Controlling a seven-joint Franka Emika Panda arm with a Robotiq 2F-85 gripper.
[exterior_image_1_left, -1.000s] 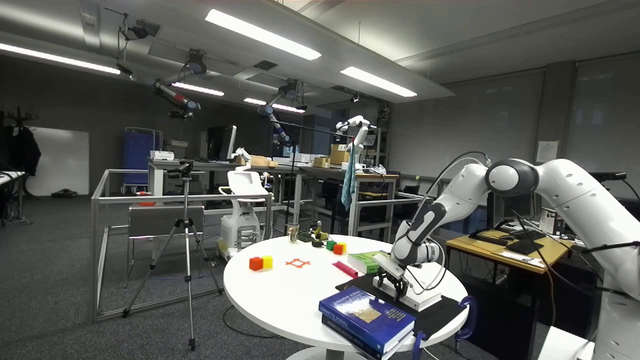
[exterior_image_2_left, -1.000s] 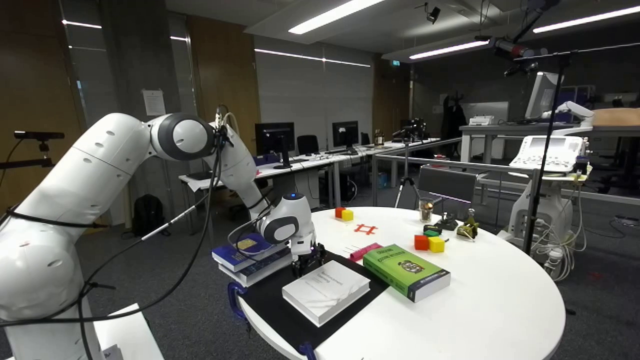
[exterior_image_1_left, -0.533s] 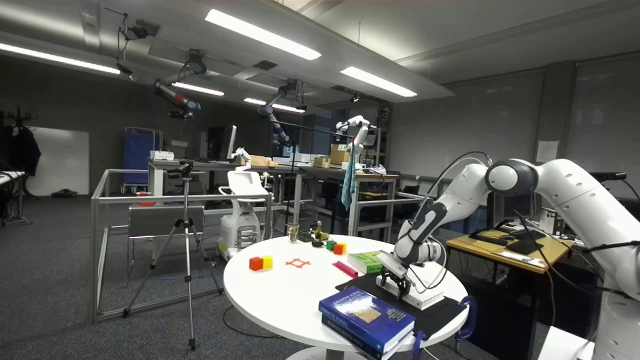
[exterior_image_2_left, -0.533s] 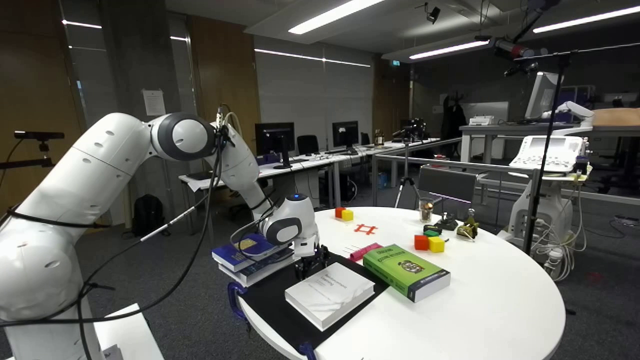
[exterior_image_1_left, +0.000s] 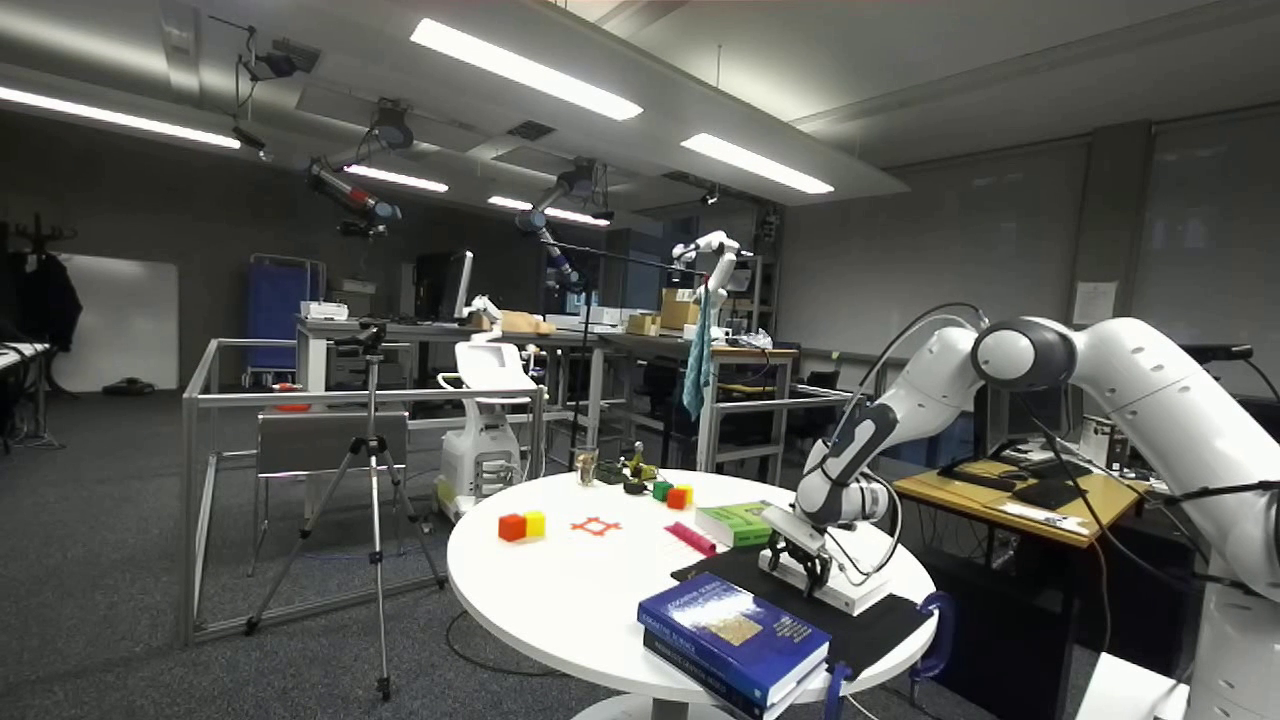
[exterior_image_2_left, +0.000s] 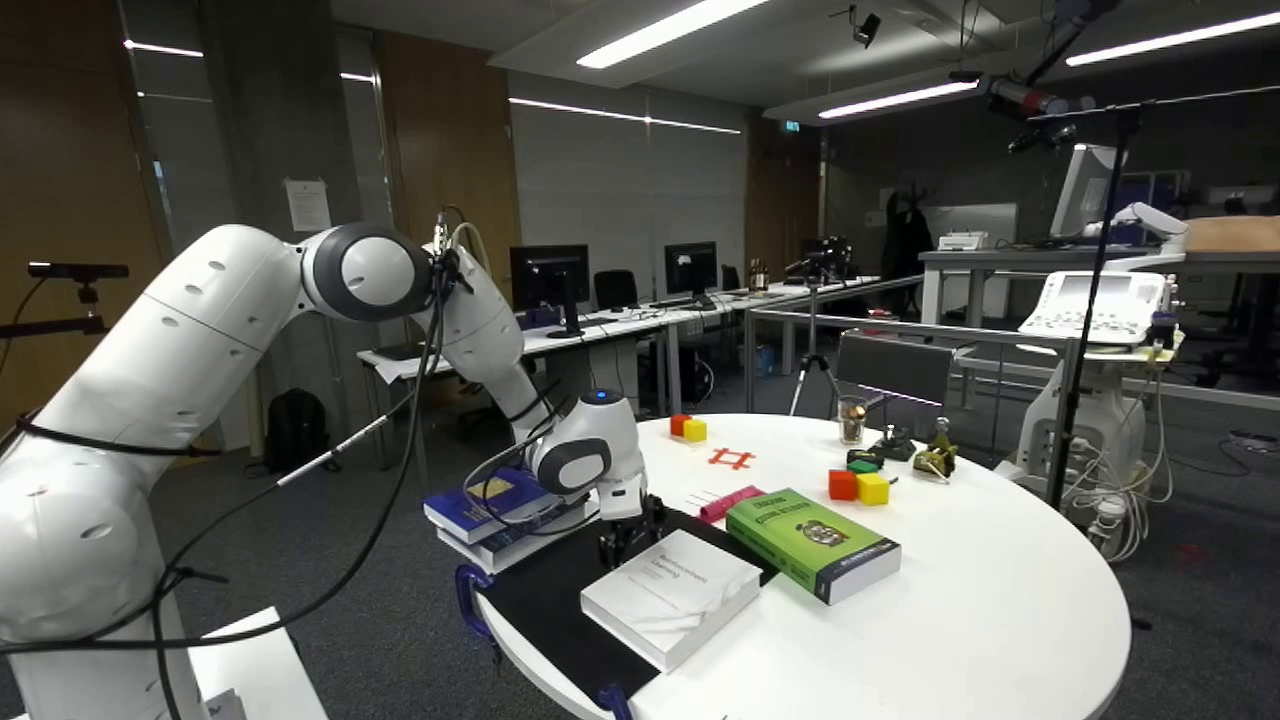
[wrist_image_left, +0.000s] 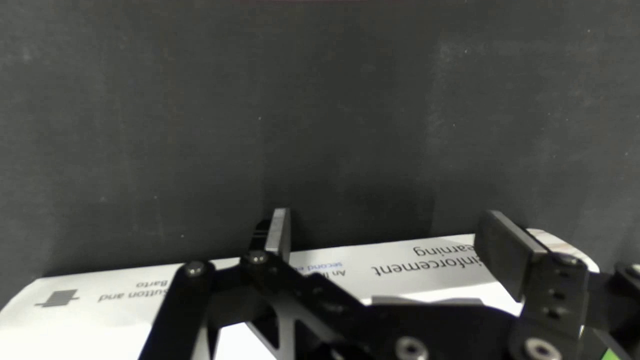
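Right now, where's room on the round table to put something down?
There's bare table past the green book, away from the white book, and between the stacked blue books and the cube pair without green. It's crowded around the open gripper, with all those books close by.

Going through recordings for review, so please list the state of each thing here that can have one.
Gripper, open, nothing held.
White book, closed, lying flat.
Black mat, spread flat.
Green book, closed, lying flat.
Blue books, closed, stacked.
Glass, upright, contents too small to identify.
Ceiling lights, lit.
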